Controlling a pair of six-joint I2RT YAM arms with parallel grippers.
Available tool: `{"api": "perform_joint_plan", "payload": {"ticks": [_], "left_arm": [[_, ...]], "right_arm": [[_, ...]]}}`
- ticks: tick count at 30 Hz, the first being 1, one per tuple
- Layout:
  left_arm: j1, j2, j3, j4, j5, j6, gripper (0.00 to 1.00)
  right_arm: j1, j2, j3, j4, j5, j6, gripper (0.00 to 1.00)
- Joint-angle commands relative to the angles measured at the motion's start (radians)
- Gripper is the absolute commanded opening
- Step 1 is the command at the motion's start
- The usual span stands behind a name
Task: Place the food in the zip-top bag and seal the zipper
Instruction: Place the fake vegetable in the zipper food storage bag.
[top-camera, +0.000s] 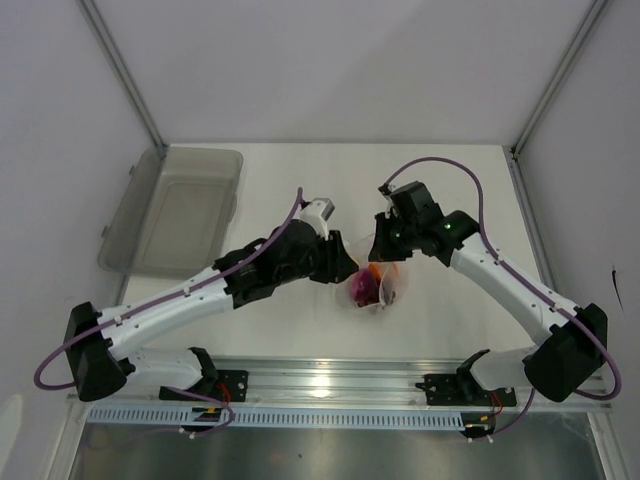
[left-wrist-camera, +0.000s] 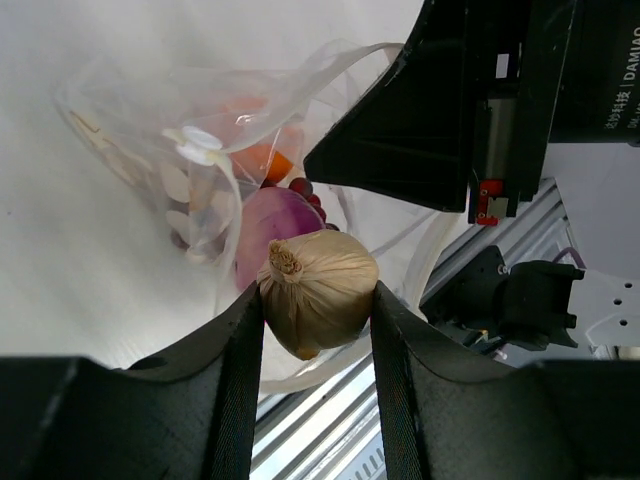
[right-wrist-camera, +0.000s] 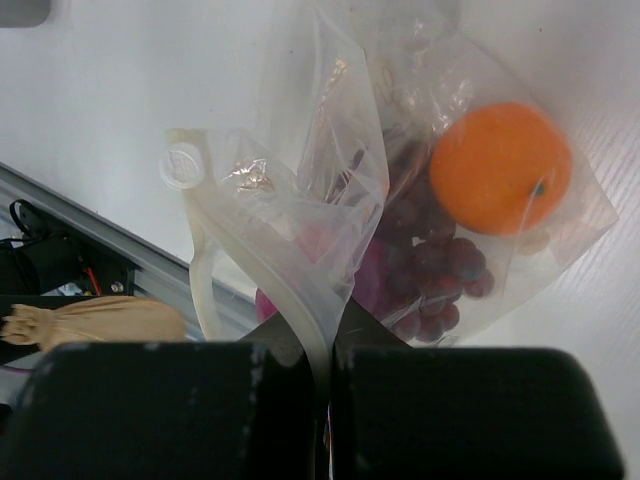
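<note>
My left gripper (left-wrist-camera: 318, 312) is shut on the whitish garlic bulb (left-wrist-camera: 318, 290) and holds it just above the open mouth of the zip-top bag (left-wrist-camera: 130, 140). My right gripper (right-wrist-camera: 326, 352) is shut on the zipper strip (right-wrist-camera: 290, 290) and holds the bag's mouth up. Inside the bag (right-wrist-camera: 330, 180) lie the orange (right-wrist-camera: 500, 168), the dark red berries (right-wrist-camera: 440, 270) and the purple-red onion (right-wrist-camera: 370, 285). The garlic also shows at the left of the right wrist view (right-wrist-camera: 95, 322). In the top view both grippers, the left (top-camera: 345, 265) and the right (top-camera: 385, 245), meet over the bag (top-camera: 395, 288).
A grey translucent tub (top-camera: 175, 210) lies at the back left. A metal rail (top-camera: 340, 385) runs along the table's near edge, in front of the bag. White walls stand on both sides.
</note>
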Motion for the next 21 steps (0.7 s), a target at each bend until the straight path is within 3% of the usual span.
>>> {"api": "perform_joint_plan", "payload": {"ticks": [1,15,19,21], "left_arm": [[-0.008,0.062,0.070,0.073,0.024,0.012,0.20],[-0.008,0.222,0.093,0.135,0.036,0.061,0.27],[-0.003,0.243,0.090,0.130,0.002,0.066,0.36],[0.003,0.249,0.085,0.133,-0.007,0.069,0.44]], "right_arm": [[-0.007,-0.041,0.064,0.004,0.007,0.030,0.00],[-0.010,-0.058,0.099,-0.040,0.025,0.064,0.00],[-0.010,-0.064,0.104,-0.036,0.022,0.064,0.00],[-0.010,-0.060,0.107,-0.034,0.018,0.064,0.00]]}}
